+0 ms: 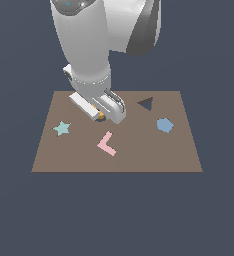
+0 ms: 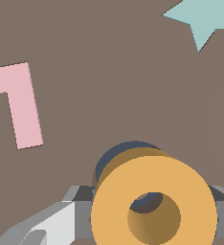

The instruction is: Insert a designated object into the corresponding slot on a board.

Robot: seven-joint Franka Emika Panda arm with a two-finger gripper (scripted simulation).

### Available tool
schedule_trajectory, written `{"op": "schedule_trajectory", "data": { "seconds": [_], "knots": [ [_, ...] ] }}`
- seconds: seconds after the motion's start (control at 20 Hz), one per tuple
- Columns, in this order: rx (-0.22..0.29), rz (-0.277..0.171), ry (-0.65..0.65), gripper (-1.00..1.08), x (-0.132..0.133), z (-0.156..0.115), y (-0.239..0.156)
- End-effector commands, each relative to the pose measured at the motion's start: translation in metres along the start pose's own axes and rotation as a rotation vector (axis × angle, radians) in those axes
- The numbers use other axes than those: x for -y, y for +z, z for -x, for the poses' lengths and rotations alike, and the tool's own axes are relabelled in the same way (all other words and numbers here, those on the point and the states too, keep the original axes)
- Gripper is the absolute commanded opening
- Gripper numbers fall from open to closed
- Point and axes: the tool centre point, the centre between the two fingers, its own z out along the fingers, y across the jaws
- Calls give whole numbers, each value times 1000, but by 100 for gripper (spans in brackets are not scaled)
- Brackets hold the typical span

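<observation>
My gripper is low over the brown board, left of its middle in the exterior view. Only a sliver of the orange ring shows there, between the fingers. In the wrist view the gripper is shut on the orange ring, with a grey finger pressed to each side. The ring hangs just above the dark ring-shaped slot and is slightly offset from it. An arc of the slot shows past the ring's edge and through its hole. The arm hides the slot in the exterior view.
On the board lie a teal star, a pink L-shaped piece and a blue pentagon. A dark triangular recess sits toward the far edge. The bulky arm rises over the far side.
</observation>
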Motion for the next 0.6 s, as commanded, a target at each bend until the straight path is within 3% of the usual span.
{"op": "schedule_trajectory", "data": {
  "seconds": [0.0, 0.55],
  "knots": [
    [0, 0, 20, -100, 3, -1, 0],
    [0, 0, 26, -100, 3, -1, 0]
  ]
}}
